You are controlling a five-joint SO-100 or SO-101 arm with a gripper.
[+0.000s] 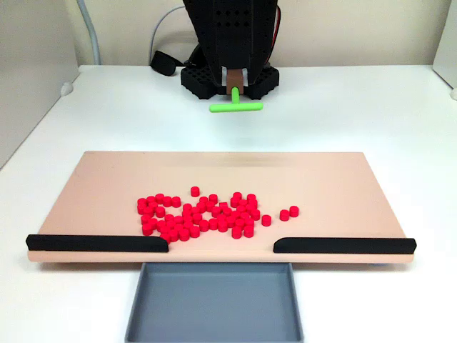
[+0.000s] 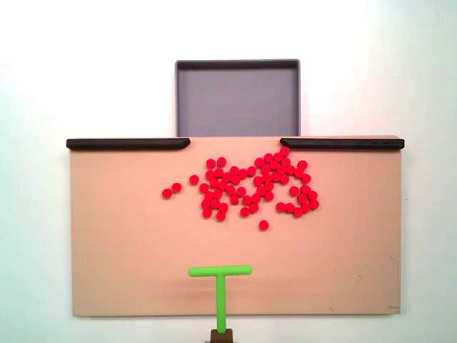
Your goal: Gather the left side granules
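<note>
granules (image 2: 250, 184): small red glossy cylinders, loosely clustered mid-board
claw (image 2: 221, 334): closed round green T-tool (image 2: 221, 282) stem
tray (image 1: 214, 304): grey, shallow, oblong

The granules (image 1: 203, 214) are bright red, all one plain shade. The T-shaped tool (image 2: 221, 282) is vivid green. The board (image 2: 128, 250) beneath is a pale peach-tan, unpatterned, with two black rails (image 1: 96, 243) along one edge. The tray (image 2: 238, 100) is flat grey-blue. The arm (image 1: 228, 36) and its base are black, and the tabletop (image 1: 357, 107) is white.
</note>
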